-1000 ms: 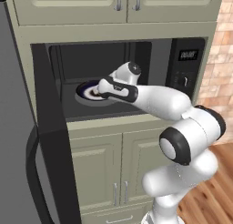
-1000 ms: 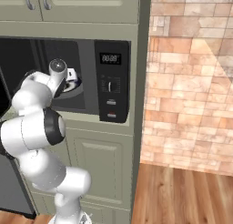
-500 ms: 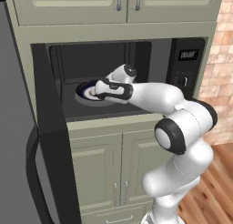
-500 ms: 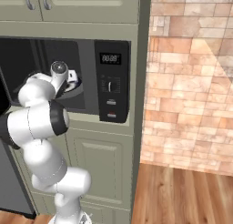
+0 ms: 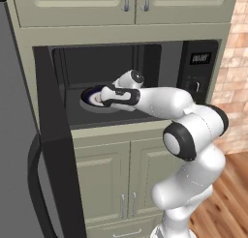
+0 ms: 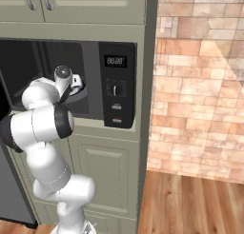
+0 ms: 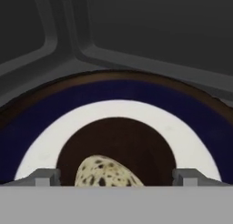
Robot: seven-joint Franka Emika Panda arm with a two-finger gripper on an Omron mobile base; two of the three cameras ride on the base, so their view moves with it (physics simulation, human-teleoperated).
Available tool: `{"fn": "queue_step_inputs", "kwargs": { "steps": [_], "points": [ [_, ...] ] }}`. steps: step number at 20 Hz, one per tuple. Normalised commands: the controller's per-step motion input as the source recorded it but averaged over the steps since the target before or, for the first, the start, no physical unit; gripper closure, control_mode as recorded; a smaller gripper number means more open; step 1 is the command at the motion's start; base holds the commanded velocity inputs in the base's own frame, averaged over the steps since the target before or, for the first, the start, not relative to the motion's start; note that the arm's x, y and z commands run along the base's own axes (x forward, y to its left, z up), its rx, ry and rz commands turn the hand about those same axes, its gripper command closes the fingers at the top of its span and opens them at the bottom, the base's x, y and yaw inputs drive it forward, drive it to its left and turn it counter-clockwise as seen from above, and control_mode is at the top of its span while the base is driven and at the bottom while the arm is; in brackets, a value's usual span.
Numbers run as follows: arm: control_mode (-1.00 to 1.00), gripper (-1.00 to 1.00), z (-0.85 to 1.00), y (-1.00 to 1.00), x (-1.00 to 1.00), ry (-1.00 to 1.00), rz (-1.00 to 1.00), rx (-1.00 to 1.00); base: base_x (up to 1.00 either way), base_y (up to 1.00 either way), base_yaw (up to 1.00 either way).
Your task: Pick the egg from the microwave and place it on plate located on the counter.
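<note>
We see the big black door of the microwave hanging open on the left, flat and shiny. Inside, the walls are dark grey and smooth, with soft rounded corners. On the floor of the microwave sits a round dish. It has a dark blue rim, a white ring inside that, and a dark brown round middle.

The egg lies on the brown middle of the dish, at the near side, close to our hand. It is small and oval, pale tan with lots of dark speckles, and it looks smooth. In the hand view its long side runs across from left to right, and the right end looks a bit more pointed. Its lower part is cut off at the bottom of the hand view.

Our gripper reaches into the microwave just over the dish. Its two small grey fingertips are spread wide, one on each side of the egg, and they do not touch it.

Our white arm has dark round joints. To the right, the black control panel has a little display, and past it stands a brick wall.
</note>
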Motion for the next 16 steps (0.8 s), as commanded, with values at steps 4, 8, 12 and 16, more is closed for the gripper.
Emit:
{"fn": "queue_step_inputs", "kwargs": {
  "steps": [4, 8, 12, 16],
  "points": [
    [-1.0, 1.0, -0.01, 0.0, 0.05, 0.0, 0.0, 0.0, 0.0, 0.0, 0.0],
    [-1.0, 1.0, 0.0, 0.0, 0.02, 0.0, 0.0, 0.0, 0.0, 0.0, 0.0],
    [-1.0, 1.0, 0.0, 0.0, 0.0, 0.0, 0.0, 0.0, 0.0, 0.0, 0.0],
    [-1.0, 1.0, 0.0, 0.0, -0.02, 0.0, -0.01, 0.0, 0.0, 0.0, 0.0]
  ]
}}
